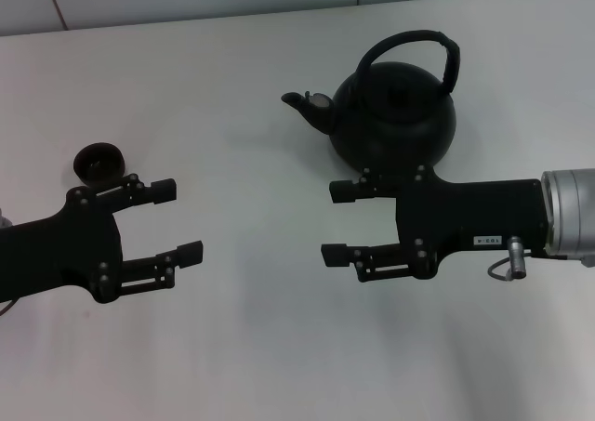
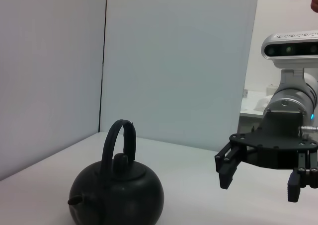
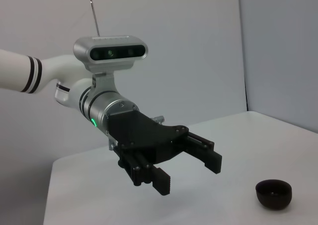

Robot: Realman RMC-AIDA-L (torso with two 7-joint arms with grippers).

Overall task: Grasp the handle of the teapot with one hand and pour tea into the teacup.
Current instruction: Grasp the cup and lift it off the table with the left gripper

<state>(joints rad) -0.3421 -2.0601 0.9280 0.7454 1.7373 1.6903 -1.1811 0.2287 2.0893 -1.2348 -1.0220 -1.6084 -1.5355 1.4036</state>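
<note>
Teapot handle (image 1: 416, 51), a thick black arched hoop, is seen just beyond the nearer right gripper (image 1: 340, 222), whose jaws are spread wide and empty.

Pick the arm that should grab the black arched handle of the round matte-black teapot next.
Right, probably. The right gripper hovers open just in front of the round matte-black teapot, below its arched handle. The left gripper, also open, sits far off beside the tiny dark teacup.

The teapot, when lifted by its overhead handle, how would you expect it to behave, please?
The teapot looks large and round-bodied, so probably heavy for one gripper. Hung from its single arched handle, it may swing or tilt spout-down. The hoop looks thick and rigid, so unlikely to flex. Its matte finish suggests little slipping.
</note>
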